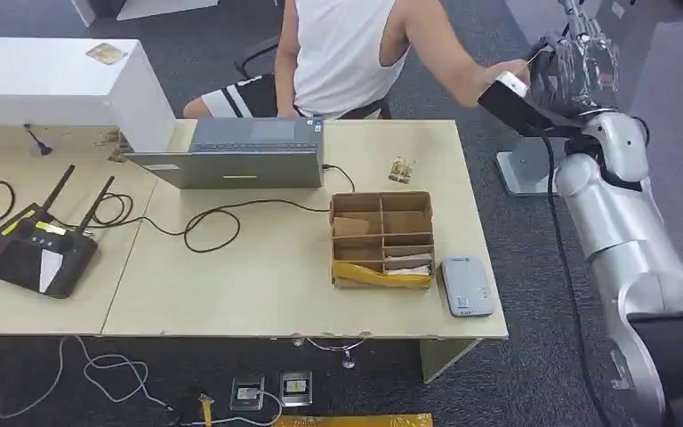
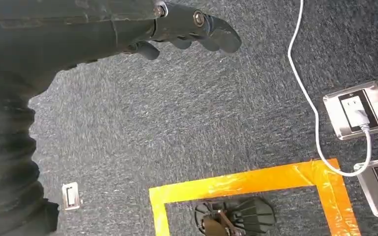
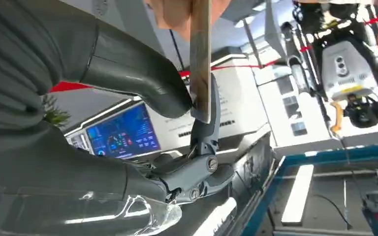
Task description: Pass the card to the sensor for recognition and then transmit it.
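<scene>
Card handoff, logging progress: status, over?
Right robot hand raised, pinching card; person's hand on it too. Left robot hand hanging, empty. Nothing in the way.

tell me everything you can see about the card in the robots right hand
The card is thin, flat and tan, and looks like wood or cardboard; the right wrist view shows it edge-on. The right hand pinches its lower end between the thick grey thumb and a darker finger, while a person's fingers hold its other end. The right arm is raised beyond the table's far right corner, by the seated person's arm.
</scene>
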You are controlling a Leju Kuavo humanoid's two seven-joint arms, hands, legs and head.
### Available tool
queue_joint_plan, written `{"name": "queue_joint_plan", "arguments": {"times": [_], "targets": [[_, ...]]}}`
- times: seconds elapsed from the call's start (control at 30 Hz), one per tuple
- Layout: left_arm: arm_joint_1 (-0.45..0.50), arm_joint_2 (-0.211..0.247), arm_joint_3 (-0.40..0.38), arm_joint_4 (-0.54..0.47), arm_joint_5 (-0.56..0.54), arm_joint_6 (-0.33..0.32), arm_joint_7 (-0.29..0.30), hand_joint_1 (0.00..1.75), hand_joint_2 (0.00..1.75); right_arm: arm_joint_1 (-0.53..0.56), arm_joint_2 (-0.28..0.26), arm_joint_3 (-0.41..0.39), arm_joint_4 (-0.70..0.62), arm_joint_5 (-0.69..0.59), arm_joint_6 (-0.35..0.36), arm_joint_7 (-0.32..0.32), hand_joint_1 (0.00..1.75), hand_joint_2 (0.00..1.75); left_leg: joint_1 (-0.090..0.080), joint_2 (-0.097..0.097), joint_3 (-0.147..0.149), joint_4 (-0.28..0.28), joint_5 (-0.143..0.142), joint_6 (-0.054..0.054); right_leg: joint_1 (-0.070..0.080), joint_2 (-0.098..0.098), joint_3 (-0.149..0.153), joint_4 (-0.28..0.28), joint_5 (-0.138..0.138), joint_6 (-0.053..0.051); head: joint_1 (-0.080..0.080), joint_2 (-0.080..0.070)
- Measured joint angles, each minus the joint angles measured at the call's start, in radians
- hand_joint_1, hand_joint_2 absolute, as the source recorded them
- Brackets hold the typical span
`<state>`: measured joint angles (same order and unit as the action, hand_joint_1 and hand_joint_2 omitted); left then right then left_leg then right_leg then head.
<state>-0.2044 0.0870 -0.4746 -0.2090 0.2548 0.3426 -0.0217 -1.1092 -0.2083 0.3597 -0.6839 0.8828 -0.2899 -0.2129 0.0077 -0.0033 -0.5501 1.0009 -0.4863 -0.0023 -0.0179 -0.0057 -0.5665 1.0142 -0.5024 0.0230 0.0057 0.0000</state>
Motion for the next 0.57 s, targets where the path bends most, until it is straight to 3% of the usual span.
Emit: {"name": "queue_joint_plan", "arguments": {"times": [0.33,0.37,0.57], "targets": [[-0.006,0.000,-0.021,0.000,-0.009,-0.015,0.008,0.00,1.75,-0.016,0.010,0.009,0.139,0.039,0.001,0.009,1.75,1.75,0.000,0.000,0.001,0.000,0.000,0.000,0.000,0.000,0.000,0.000,0.000,0.000,0.000,0.000],[-0.006,0.000,-0.021,0.000,-0.010,-0.017,0.008,0.00,1.75,-0.016,0.010,0.010,0.145,0.039,0.000,0.011,0.02,1.75,0.000,0.000,0.001,0.000,0.000,0.000,0.000,0.000,0.000,0.000,0.000,0.000,0.000,0.000],[-0.014,0.006,-0.027,0.000,-0.013,-0.026,0.019,0.00,1.75,-0.009,0.010,0.013,0.184,0.022,-0.034,0.008,0.00,1.75,0.000,0.000,0.001,0.000,0.000,0.000,0.000,0.001,0.000,0.000,0.000,0.000,0.000,0.000]]}}
